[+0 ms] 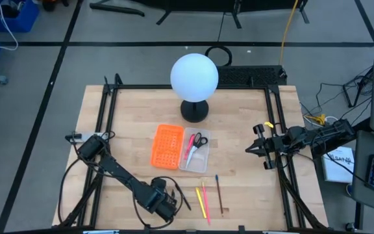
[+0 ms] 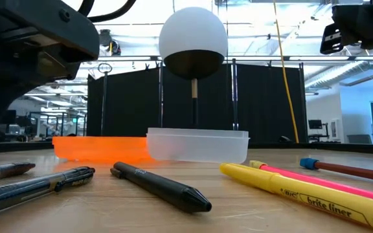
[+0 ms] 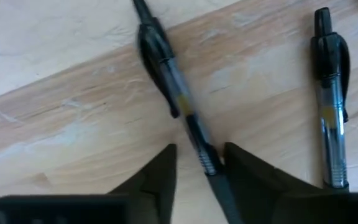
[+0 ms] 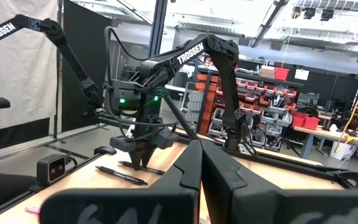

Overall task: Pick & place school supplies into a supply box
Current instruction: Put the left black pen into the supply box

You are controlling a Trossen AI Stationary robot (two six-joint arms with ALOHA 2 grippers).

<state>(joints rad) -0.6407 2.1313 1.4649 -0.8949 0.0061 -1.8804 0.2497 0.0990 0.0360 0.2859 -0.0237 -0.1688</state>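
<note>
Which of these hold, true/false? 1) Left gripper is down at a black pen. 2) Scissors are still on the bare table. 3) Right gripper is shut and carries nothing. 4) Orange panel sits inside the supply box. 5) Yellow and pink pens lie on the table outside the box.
1) True. The left gripper is low over the table with its fingers either side of a black pen.
2) False. The scissors lie inside the supply box.
3) True. The right gripper is shut and empty, off at the table's right edge.
4) False. The orange panel lies beside the box, on the table.
5) True. The yellow pen and pink pen lie near the front edge.
</note>
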